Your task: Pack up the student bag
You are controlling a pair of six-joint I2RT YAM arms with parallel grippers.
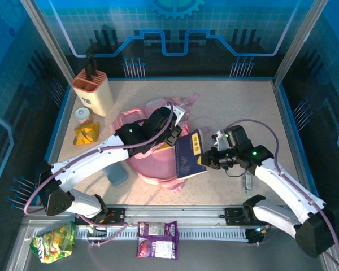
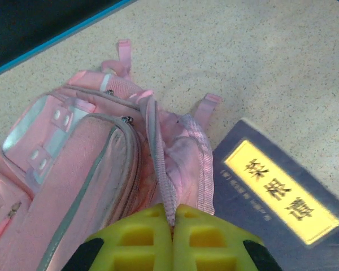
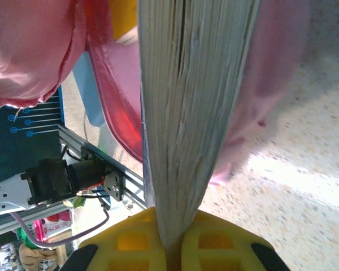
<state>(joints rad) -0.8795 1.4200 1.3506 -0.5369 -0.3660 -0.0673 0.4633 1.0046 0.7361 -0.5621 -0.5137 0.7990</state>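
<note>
The student bag (image 1: 147, 168) (image 2: 73, 186) (image 3: 34, 51) lies near the middle of the desk (image 1: 243, 107), a soft pink heap with its front pockets and pale translucent panel facing up in the left wrist view. The left gripper (image 1: 174, 137) (image 2: 172, 217) sits over the bag's upper right part, its yellow fingers pressed together on a strip of the bag's opening edge, so that the fabric rises into the pinch.

Just right of that raised edge stands a dark blue book (image 1: 189, 155) (image 2: 271, 192) (image 3: 192, 101) with a yellow label, tilted against the bag's right side. The right gripper (image 1: 206, 160) (image 3: 170, 240) is clamped on the book's lower right edge, the pages squeezed between its fingers, with pink bag fabric on both sides of the book in the right wrist view.

At the desk's far left corner stands a tan holder (image 1: 93, 93) with a dark handle sticking out of it. A blue object (image 1: 117, 174) lies just left of the bag, beside the left arm. On the grey surface in front of the desk's metal strip lie a green packet (image 1: 53, 243) and a purple packet (image 1: 156, 239). A yellow packet (image 1: 86, 134) lies near the holder, with a small cup (image 1: 83, 115) between them.
</note>
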